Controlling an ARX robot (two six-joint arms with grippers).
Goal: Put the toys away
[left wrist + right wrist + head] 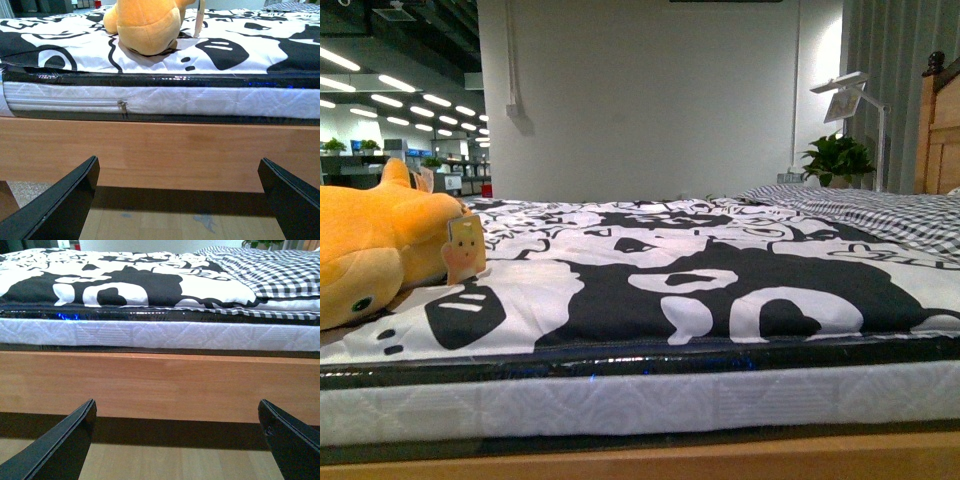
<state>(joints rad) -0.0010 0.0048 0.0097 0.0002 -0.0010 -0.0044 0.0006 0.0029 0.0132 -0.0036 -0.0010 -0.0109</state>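
Observation:
An orange-yellow plush toy (375, 250) lies on the black-and-white cartoon-print bedcover (700, 280) at the bed's left side, a paper tag hanging from it. The left wrist view shows the same plush toy (145, 25) on top of the mattress, well above and beyond my left gripper (177, 200). That gripper is open and empty, low in front of the wooden bed frame (160, 150). My right gripper (177, 440) is also open and empty, low before the bed frame (160, 385), with no toy in its view. Neither arm appears in the front view.
A white quilted mattress (640, 400) edge with a zipper (121, 107) tops the wooden frame. A checked blanket (880, 215) lies at the right. A wooden headboard (940, 130), a potted plant (835, 160) and a lamp (850, 95) stand behind. Wood floor (165, 460) lies below the grippers.

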